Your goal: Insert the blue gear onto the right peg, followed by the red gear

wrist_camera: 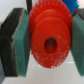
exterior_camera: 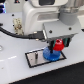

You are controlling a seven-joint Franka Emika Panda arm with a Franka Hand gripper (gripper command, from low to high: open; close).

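Observation:
The blue gear lies flat on the right side of the dark base plate in the exterior view. My gripper hangs just above it, shut on the red gear, which it holds flat. In the wrist view the red gear fills the middle, its toothed rim clamped between the two teal pads, its centre hole facing the camera. A bit of the blue gear shows at the top right and the pegs are hidden in the wrist view.
The base plate sits on a white table. A thin peg stands on the plate's left part. A black cable runs across from the exterior view's left to the arm.

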